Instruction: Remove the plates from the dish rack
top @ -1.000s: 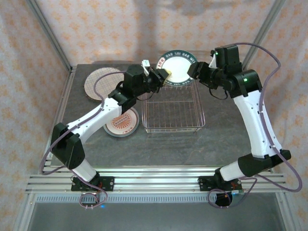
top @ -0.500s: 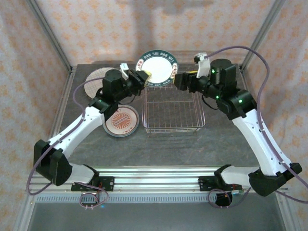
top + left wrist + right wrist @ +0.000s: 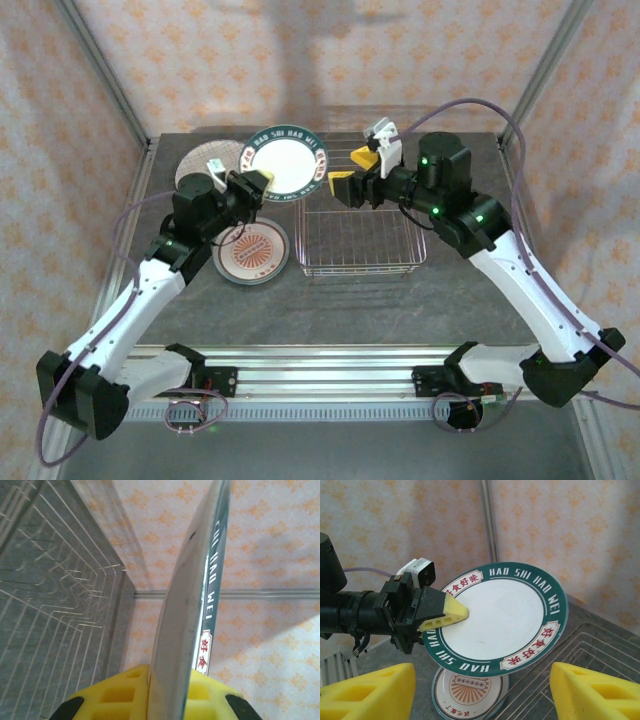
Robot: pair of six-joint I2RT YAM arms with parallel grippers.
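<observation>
A white plate with a dark green lettered rim [image 3: 287, 165] hangs in the air left of the dish rack [image 3: 365, 240], and my left gripper [image 3: 255, 185] is shut on its left rim. In the left wrist view the plate [image 3: 195, 605] stands edge-on between the yellow pads [image 3: 120, 695]. My right gripper [image 3: 355, 172] hovers open over the rack's far left corner, apart from the plate. From the right wrist, the plate [image 3: 502, 612] faces me with the left gripper [image 3: 445, 612] pinching it, and my own right gripper [image 3: 482, 695] is wide open.
A plate with a red sunburst centre [image 3: 252, 252] lies flat on the table left of the rack, also seen as the sunburst plate [image 3: 470, 692]. A speckled plate [image 3: 205, 165] lies at the back left. Patterned walls and frame posts [image 3: 100, 70] enclose the table.
The left arm has carried the green-rimmed plate leftward, off the rack's far edge. The right gripper has let go of its right rim, opened wider and moved left over the rack.
</observation>
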